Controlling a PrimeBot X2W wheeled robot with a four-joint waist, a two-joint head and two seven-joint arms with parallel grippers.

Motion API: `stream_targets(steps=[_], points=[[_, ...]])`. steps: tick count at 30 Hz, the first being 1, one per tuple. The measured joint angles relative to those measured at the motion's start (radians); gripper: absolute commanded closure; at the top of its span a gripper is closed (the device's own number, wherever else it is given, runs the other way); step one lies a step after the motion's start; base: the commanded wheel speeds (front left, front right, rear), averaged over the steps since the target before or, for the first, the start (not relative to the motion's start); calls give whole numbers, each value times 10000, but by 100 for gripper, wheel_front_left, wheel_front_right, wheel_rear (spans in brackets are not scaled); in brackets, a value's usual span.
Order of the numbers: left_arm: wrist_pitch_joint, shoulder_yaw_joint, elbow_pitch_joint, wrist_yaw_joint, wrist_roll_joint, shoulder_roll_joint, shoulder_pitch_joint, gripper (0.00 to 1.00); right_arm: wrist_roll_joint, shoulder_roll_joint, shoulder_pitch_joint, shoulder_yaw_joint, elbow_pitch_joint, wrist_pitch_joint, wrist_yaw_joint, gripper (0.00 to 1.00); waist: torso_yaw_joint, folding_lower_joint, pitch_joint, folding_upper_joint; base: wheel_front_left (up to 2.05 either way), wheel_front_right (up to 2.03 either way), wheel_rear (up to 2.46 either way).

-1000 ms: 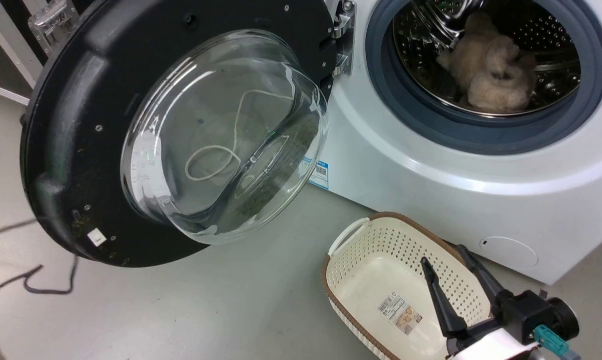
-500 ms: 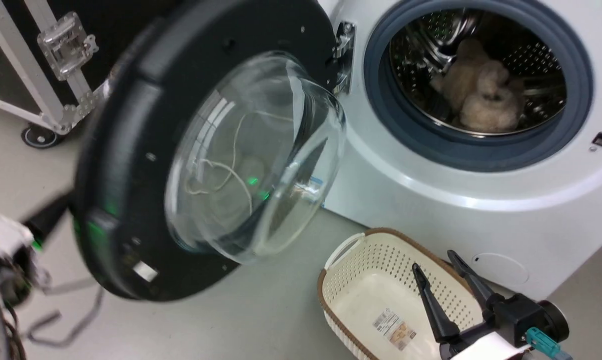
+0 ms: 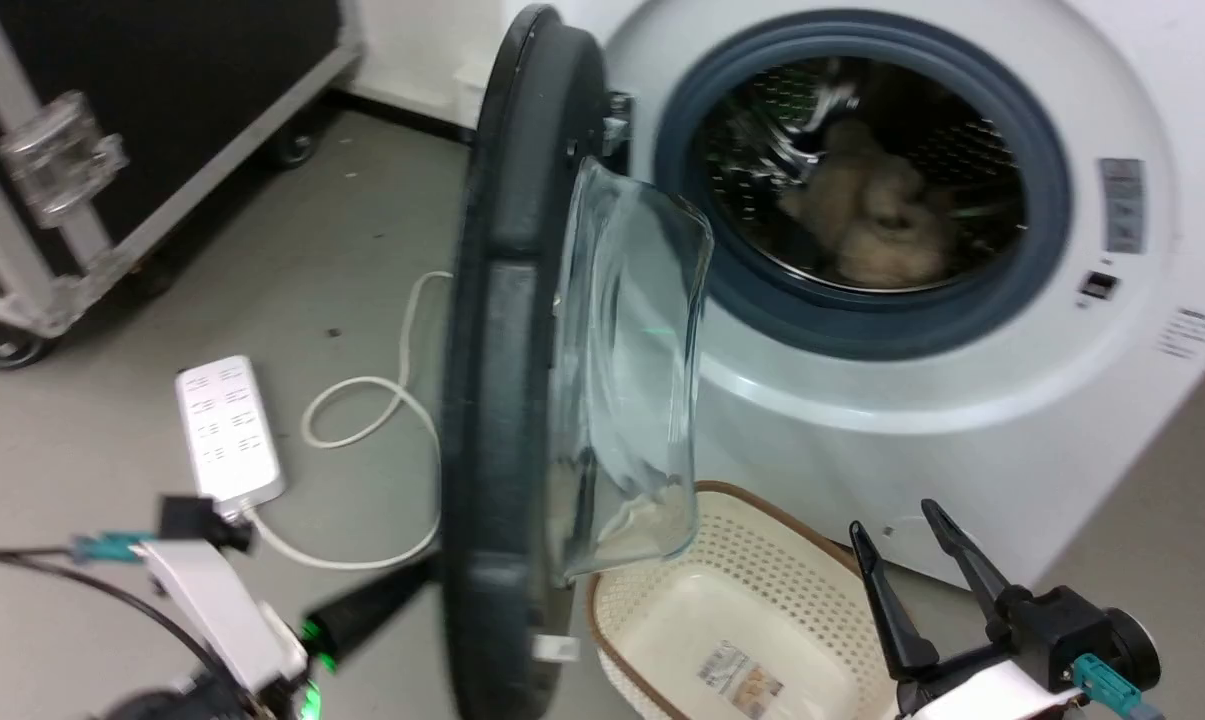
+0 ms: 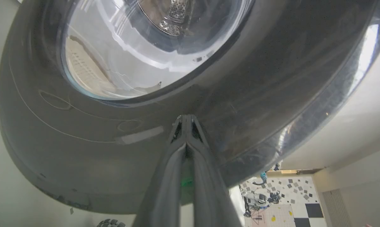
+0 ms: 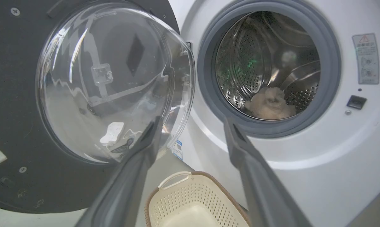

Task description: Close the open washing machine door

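One left hand point(image 4: 186, 117) against washing machine door point(image 4: 271, 78)

The washing machine door point(image 3: 507, 400), a glossy black-rimmed disc with a bulging clear glass bowl point(image 3: 632, 370), stands half-open and edge-on in the head view, hinged left of the white washing machine point(image 3: 942, 420), whose grey-ringed steel drum point(image 5: 249, 63) gapes uncovered

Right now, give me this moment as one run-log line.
step: closing push | washing machine door: half open | left tool: shut, tips on door's outer face | right tool: open, above basket
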State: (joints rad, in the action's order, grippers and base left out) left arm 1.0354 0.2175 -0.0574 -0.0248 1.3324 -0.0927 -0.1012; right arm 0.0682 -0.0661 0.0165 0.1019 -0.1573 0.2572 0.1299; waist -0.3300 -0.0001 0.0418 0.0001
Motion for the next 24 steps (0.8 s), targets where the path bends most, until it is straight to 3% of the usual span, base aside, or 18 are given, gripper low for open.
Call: stream_targets(steps=[6,14,18,24], points=[[-570,-828,-487,71,717,347,825,100,-105,-21,17,-25,-10,2,0,0,828,0,-63,0,0,0,0],[-2851,-2828,-29,560,1871,389,810,100,-144,-384,160,-178,92,-2,0,0,2256,2,-562,0,0,0,0],[-4199,-3939,560,886,2351,395,-41,100,-75,-477,389,-247,163,-2,0,0,3259,2,-1082,0,0,0,0],[-5674,-4635,1413,1091,2623,403,-1314,100,40,-474,671,-213,155,-2,0,0,4295,3,-1680,0,0,0,0]])
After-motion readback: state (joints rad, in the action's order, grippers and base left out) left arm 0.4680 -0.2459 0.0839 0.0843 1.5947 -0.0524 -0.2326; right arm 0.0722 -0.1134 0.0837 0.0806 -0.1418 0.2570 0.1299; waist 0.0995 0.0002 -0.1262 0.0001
